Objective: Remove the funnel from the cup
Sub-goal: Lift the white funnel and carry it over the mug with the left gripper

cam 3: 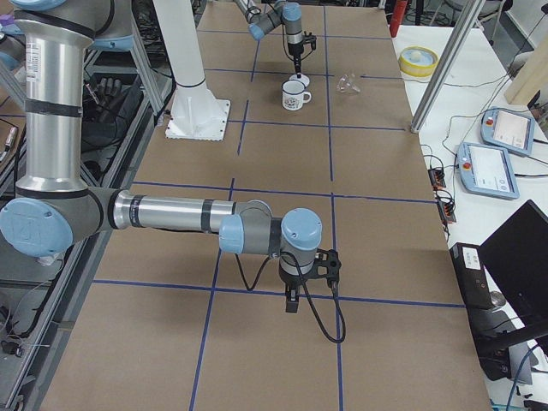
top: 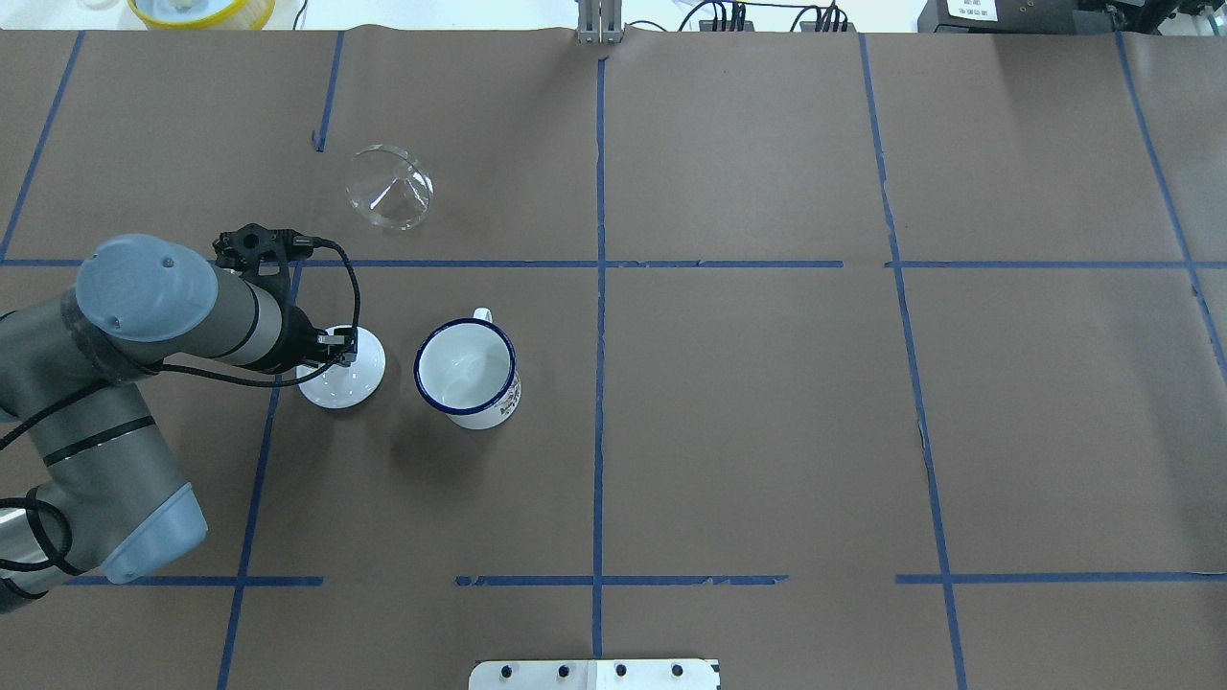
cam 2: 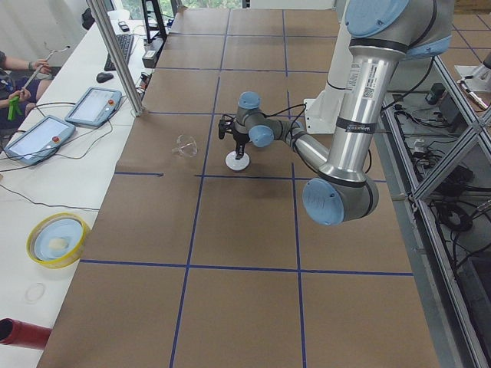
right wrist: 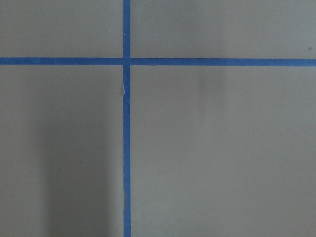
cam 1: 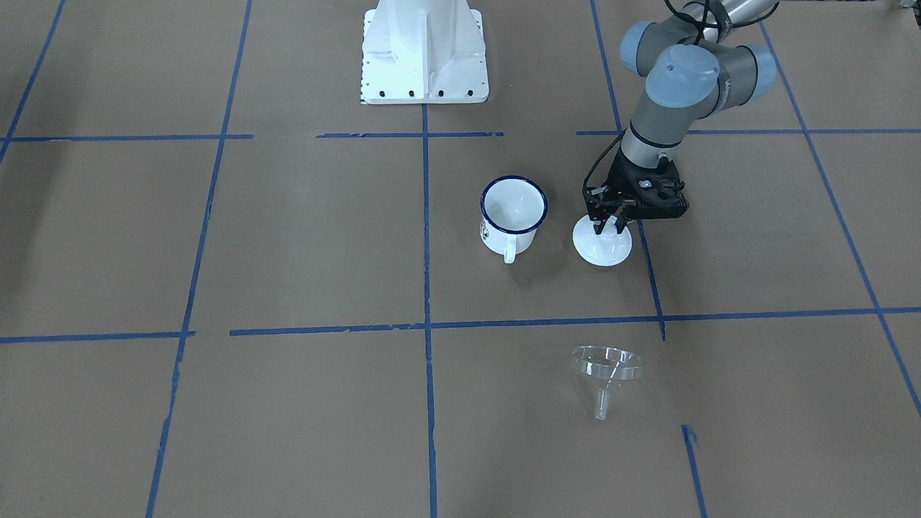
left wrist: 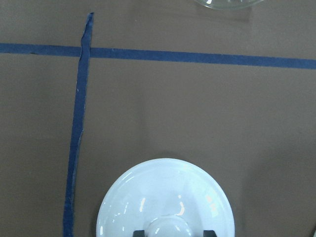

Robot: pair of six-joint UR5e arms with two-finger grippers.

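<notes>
The clear funnel (cam 1: 606,367) lies on its side on the brown paper, apart from the cup; it also shows in the overhead view (top: 388,187). Its rim shows at the top edge of the left wrist view (left wrist: 227,4). The white cup (cam 1: 512,216) with a dark blue rim stands upright and empty (top: 467,372). My left gripper (cam 1: 610,224) points down beside the cup, its fingers close on either side of the knob of a round white lid (left wrist: 165,197) that rests on the table. My right gripper (cam 3: 293,304) hangs over bare paper far from these things; it is open.
The robot's white base (cam 1: 424,54) stands at the table's middle edge. Blue tape lines (top: 599,287) cross the brown paper. A yellow bowl (top: 201,10) and tablets (cam 3: 501,163) sit beyond the paper's edges.
</notes>
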